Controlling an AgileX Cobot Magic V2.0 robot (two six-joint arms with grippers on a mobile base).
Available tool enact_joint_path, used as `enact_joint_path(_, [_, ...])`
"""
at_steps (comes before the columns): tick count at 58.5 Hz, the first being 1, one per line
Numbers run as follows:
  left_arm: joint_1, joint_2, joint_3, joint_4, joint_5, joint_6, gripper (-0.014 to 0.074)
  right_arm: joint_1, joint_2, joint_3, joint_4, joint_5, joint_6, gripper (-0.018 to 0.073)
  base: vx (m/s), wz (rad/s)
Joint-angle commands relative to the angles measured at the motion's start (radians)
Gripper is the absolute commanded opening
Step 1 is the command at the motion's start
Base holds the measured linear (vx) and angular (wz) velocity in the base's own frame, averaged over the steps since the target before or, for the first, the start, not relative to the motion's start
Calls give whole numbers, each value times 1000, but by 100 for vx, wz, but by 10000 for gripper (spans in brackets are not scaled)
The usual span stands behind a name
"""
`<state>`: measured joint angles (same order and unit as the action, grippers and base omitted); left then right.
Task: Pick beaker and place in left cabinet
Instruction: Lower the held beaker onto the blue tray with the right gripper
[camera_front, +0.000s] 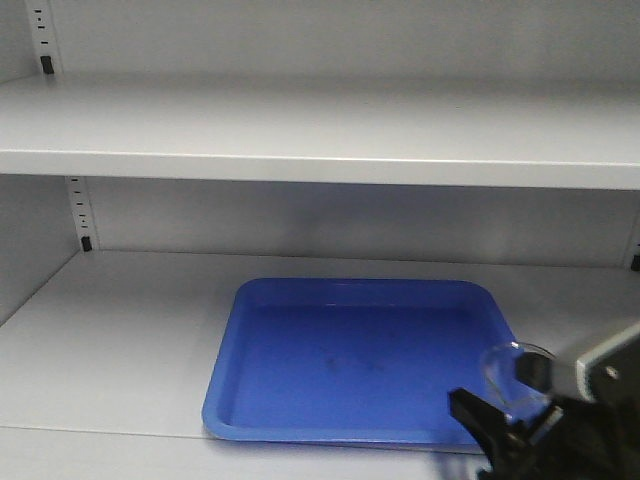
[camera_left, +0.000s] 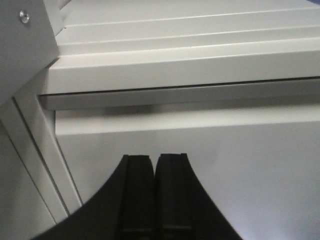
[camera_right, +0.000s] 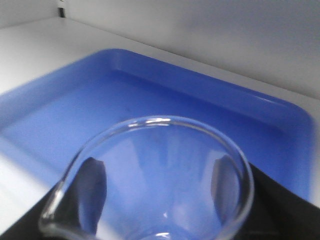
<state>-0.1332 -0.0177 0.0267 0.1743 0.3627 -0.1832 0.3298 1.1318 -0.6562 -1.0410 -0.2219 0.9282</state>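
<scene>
A clear glass beaker (camera_front: 512, 372) is held upright in my right gripper (camera_front: 520, 415) at the front right of the cabinet's lower shelf, over the front right corner of a blue tray (camera_front: 300, 370). In the right wrist view the beaker's rim (camera_right: 160, 122) fills the lower frame, with my dark fingers (camera_right: 95, 185) seen through the glass on both sides. The blue tray (camera_right: 75, 115) lies behind and below it. My left gripper (camera_left: 155, 165) is shut and empty, pointing at a white cabinet panel.
The cabinet has a white upper shelf (camera_front: 320, 150) above the tray and a white lower shelf (camera_front: 110, 340) with bare room left of the tray. Shelf-peg rails (camera_front: 82, 215) run up the back left corner. White frame edges (camera_left: 150, 65) fill the left wrist view.
</scene>
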Motion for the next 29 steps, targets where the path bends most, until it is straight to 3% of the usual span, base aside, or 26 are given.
enact_joint_path(1, [2, -11, -12, 0, -75, -4, 4, -3, 145, -162, 37, -127, -10, -2, 0, 0])
enact_joint_path(17, [2, -11, -12, 0, -75, -4, 4, -3, 546, -525, 49, -251, -7, -2, 0, 0])
enact_joint_path(29, [2, -11, -12, 0, -75, -4, 4, -3, 690, -656, 44, -271, -7, 2, 0, 0])
